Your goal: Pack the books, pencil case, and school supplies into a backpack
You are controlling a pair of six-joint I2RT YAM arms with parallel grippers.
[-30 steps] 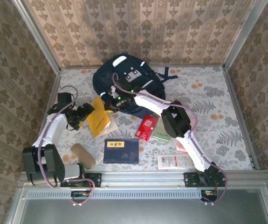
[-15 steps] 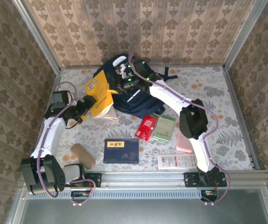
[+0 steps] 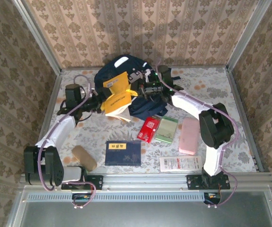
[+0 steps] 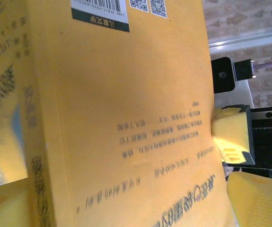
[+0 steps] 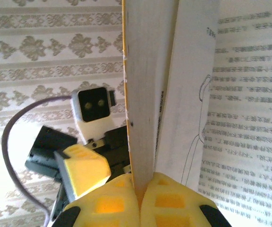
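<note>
The yellow-orange book [image 3: 118, 100] hangs splayed open in the air in front of the navy backpack [image 3: 121, 66]. My right gripper [image 3: 138, 89] is shut on its edge; the right wrist view has both pads [image 5: 112, 203] pinching the cover and pages [image 5: 143, 94]. My left gripper [image 3: 101, 105] stands open at the book's left side, and one of its fingers [image 5: 81, 170] sits a little apart from the cover. That cover [image 4: 126, 118] hides most of the left wrist view. On the table lie the large dark blue book [image 3: 123, 152], the pink pencil case [image 3: 189, 135], and red [image 3: 148, 129], pale green [image 3: 166, 129] and white [image 3: 180, 163] packets.
A tan oblong object [image 3: 84, 157] lies near the left arm's base. Wallpapered walls close in the table on three sides, and a metal rail [image 3: 145, 180] runs along the near edge.
The yellow book rose off the table and moved right, up in front of the backpack, with the right gripper shut on it. The left gripper followed up and right. The right arm swung right, uncovering the pink case.
</note>
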